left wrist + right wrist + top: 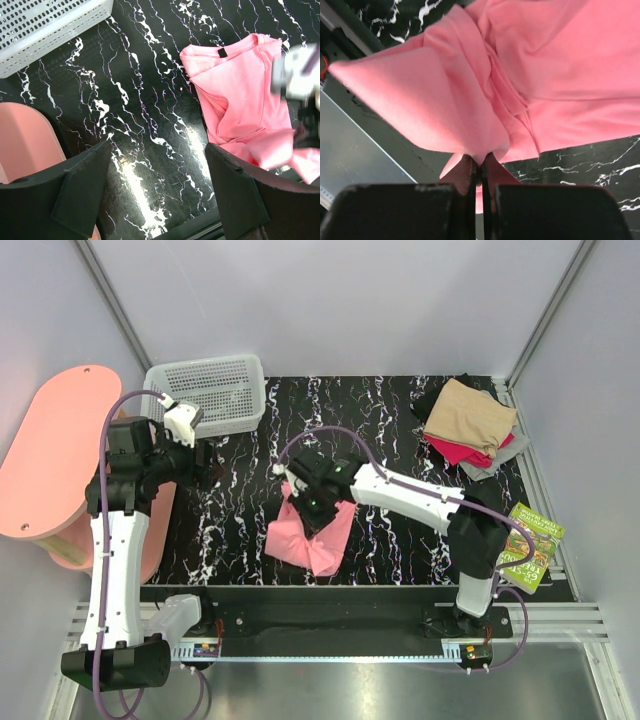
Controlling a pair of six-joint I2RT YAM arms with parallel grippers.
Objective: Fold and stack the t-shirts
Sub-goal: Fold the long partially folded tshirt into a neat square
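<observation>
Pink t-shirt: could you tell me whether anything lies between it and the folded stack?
Nothing visible does: bare marbled table runs from the pink t-shirt to the folded stack, crossed only by the right arm's own forearm.

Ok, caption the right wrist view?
Right gripper shut on a fold of the bright pink t-shirt above black marbled table.

Your top camera looked down on the black white-veined table; both close wrist cameras shared the bright pink cloth t-shirt.
</observation>
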